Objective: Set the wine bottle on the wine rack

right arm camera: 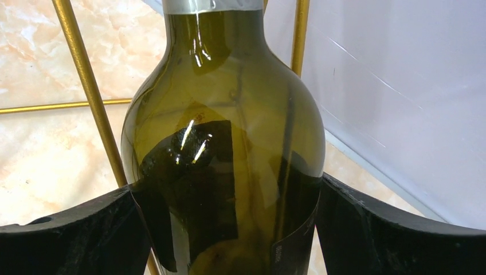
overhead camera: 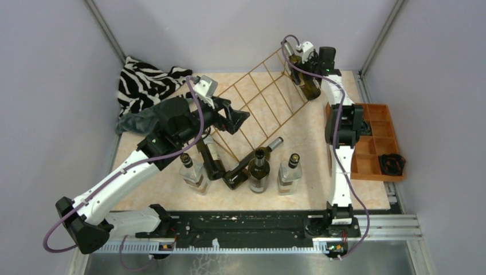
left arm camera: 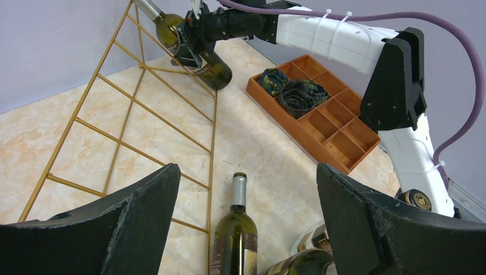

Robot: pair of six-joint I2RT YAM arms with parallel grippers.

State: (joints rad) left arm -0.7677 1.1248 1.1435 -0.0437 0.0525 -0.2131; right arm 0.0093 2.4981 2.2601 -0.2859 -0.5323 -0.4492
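Observation:
The wine bottle (overhead camera: 308, 80), dark green glass, lies slanted on the far right end of the gold wire wine rack (overhead camera: 258, 103). My right gripper (overhead camera: 301, 64) straddles its body. In the right wrist view the wine bottle (right arm camera: 229, 114) fills the space between the black fingers (right arm camera: 86, 229), with a thin gap on the right side and a rack bar (right arm camera: 86, 86) behind it. The right gripper (right arm camera: 224, 184) is open. My left gripper (overhead camera: 238, 117) hangs open over the rack's near edge. In the left wrist view the left gripper (left arm camera: 246, 169) holds nothing, and the racked wine bottle (left arm camera: 200, 57) shows far off.
Several other bottles (overhead camera: 258, 169) stand or lie on the table in front of the rack, one lying under the left gripper (left arm camera: 235, 240). An orange compartment tray (overhead camera: 372, 123) sits at the right. A zebra-striped cloth (overhead camera: 146, 83) lies at the back left. Grey walls close in the table.

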